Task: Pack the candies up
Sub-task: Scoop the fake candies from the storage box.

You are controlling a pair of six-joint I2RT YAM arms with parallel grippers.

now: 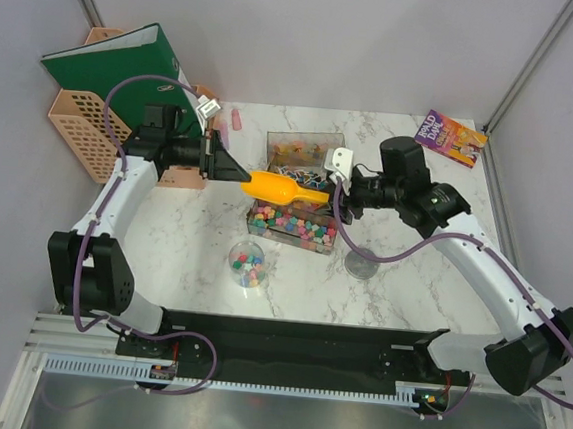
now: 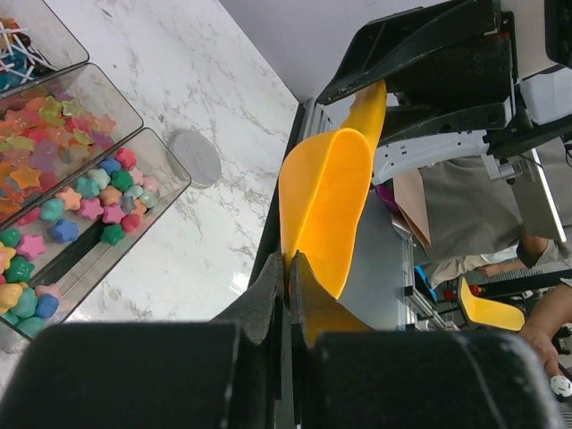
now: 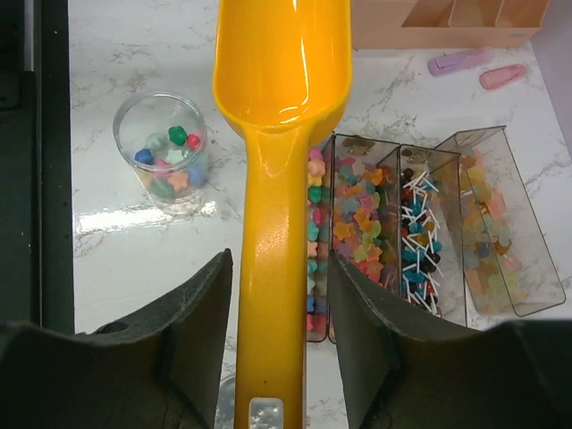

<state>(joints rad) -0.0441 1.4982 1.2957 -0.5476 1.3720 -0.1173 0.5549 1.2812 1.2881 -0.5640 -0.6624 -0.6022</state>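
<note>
An orange plastic scoop (image 1: 274, 186) hangs level above the clear compartment tray (image 1: 325, 141). My left gripper (image 1: 232, 170) is shut on the rim of the scoop's bowl (image 2: 331, 197); its pads (image 2: 268, 286) pinch the thin edge. My right gripper (image 1: 334, 184) is open, its fingers (image 3: 192, 304) standing either side of the scoop handle (image 3: 277, 295) with gaps on both sides. The scoop bowl (image 3: 281, 80) is empty. The candies (image 1: 291, 221), small multicoloured stars, fill the tray's near compartment (image 2: 80, 197). A clear cup (image 1: 249, 264) holds a few candies (image 3: 165, 170).
A round clear lid (image 1: 362, 264) lies on the marble right of the cup. Other tray compartments hold lollipops (image 3: 416, 223) and pale sweets. A peach basket (image 1: 84, 117) with a green binder (image 1: 119, 64) stands back left, a book (image 1: 452, 139) back right.
</note>
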